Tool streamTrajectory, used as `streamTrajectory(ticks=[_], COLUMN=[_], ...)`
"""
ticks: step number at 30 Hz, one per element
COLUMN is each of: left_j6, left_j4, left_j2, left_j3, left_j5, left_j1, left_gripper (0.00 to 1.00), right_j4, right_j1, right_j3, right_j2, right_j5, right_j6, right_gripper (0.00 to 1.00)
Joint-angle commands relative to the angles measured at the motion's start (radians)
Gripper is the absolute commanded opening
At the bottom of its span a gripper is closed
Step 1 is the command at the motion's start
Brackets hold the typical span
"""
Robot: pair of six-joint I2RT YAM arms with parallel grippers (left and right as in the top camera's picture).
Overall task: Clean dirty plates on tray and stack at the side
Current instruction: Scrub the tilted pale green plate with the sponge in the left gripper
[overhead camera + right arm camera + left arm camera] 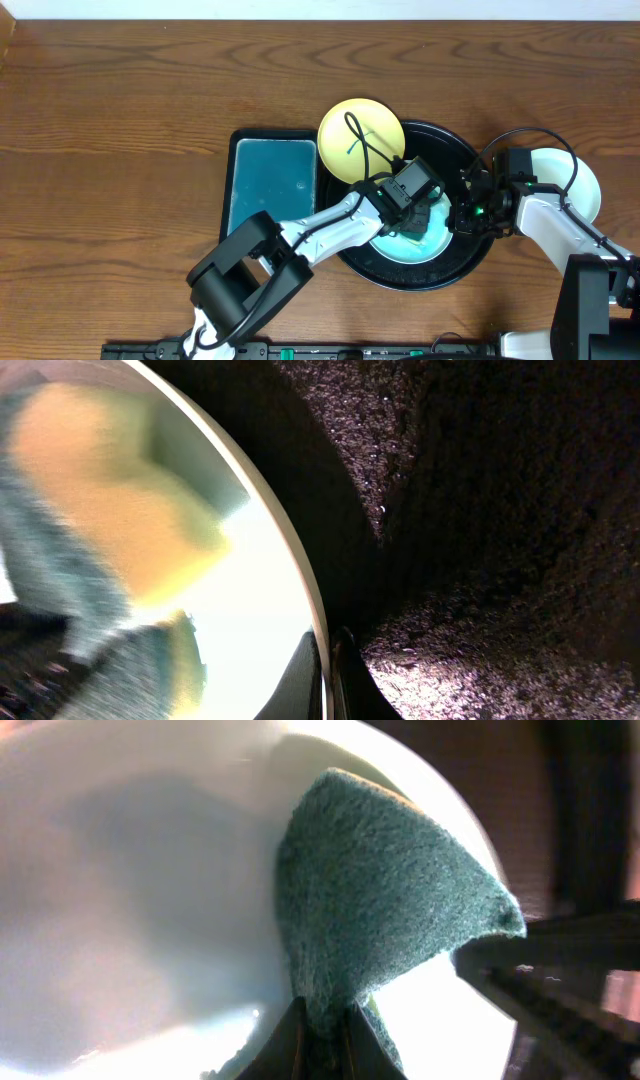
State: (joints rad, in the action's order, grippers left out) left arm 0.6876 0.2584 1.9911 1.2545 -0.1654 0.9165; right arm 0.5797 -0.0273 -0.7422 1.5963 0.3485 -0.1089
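The left jaws are clamped tight on a folded teal sponge (390,900), which presses down onto the mint-white plate (130,870) lying directly beneath them in the black tray (480,510). The right jaws are pinched shut on that same plate's rim, pinning it at its right edge with the tray floor just outside them.

The job looks roughly a third done. A white plate (580,185) lies on the counter (120,120) outboard of the right jaws, just beside the tray, partly hidden by the arm; what shows of it looks clean. The plate between the two sets of jaws is mid-scrub, and its surface reads mostly pale in the left wrist view. The yellow plate (360,135), beyond the left jaws and overlapping the tray's far rim, carries a teal smear and is not yet cleaned.

Room is tight. The two sets of jaws are close together over one small plate, so sponge strokes towards the right jaws have little travel. The sponge dish (272,185) lies just outside the tray on the left jaws' side. The counter beyond the yellow plate is open.
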Motion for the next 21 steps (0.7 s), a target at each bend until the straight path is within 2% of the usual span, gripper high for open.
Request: streamTrajectory(ticks=[1,3,9,14,21], left_j6=[0.033,0.032,-0.003,-0.064,-0.116], left_j4=[0.151,0.187,0.19,0.2,0.278], left_j2=[0.033,0.033,0.001,-0.149,-0.314], left_j3=[-0.043,-0.042,-0.04,-0.037,-0.037], left_j5=[0.277,0.316,0.287,0.187,0.185], left_j1=[-0.042,-0.06,-0.093,-0.093,-0.118], left_gripper=[0.08,0.08,0.07,0.07,0.08], right_j4=[-0.004,-0.004,-0.004,-0.004,-0.005], right_j1=[0.026,0.026,0.026,0.026,0.026], right_j3=[0.02,0.02,0.02,0.02,0.02], right_j2=[0.026,0.026,0.026,0.026,0.026], right_j5=[-0.03,-0.03,-0.03,-0.03,-0.03], right_j6=[0.021,0.021,0.021,0.021,0.021], right_gripper=[0.01,0.01,0.01,0.01,0.01])
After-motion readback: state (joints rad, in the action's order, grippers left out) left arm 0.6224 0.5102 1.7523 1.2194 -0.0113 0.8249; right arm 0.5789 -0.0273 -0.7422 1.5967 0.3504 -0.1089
